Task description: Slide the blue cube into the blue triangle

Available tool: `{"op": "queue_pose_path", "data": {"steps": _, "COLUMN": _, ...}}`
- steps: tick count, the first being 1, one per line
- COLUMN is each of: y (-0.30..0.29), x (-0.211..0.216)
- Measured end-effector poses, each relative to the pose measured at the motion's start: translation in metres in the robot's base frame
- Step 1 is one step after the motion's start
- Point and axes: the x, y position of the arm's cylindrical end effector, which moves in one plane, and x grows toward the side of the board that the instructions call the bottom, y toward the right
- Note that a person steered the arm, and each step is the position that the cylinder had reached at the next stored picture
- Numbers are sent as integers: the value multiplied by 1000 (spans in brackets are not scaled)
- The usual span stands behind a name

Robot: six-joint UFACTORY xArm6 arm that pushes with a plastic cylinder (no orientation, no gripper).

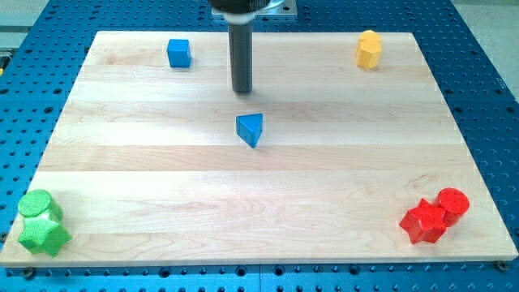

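down at the view's bottom corners sit the bystanders: a green plastic cylinder (39, 204) touching a green star-shaped block (44, 236) on the view's left, and a red star-shaped block (423, 223) touching a red cylinder (452, 202) on the view's right. a yellow hexagonal block (368, 49) sits up near the top right. all of it rests on the pale wooden bench (259, 195).

now the actual job. the blue plastic cube (179, 53) is up at the view's top left, well apart from the blue triangular prism (250, 130), which sits near the middle of the board. my tip (242, 91) is just above the triangle in the view, not touching it, and off to the right of the cube. no end effector here, just a plain dark rod, so nothing to spread or pinch.

looks to me like the approach step, push not started. next move probably means swinging round to the cube's upper-left side, then shoving it diagonally down-right toward the triangle. careful not to bump the triangle on the way.
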Motion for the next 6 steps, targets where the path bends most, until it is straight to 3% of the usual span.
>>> {"op": "queue_pose_path", "data": {"steps": 1, "y": -11, "x": -98}}
{"op": "queue_pose_path", "data": {"steps": 2, "y": -92, "x": -110}}
{"op": "queue_pose_path", "data": {"steps": 3, "y": -101, "x": -30}}
{"op": "queue_pose_path", "data": {"steps": 4, "y": -82, "x": -19}}
{"op": "queue_pose_path", "data": {"steps": 5, "y": -114, "x": -71}}
{"op": "queue_pose_path", "data": {"steps": 6, "y": -124, "x": -21}}
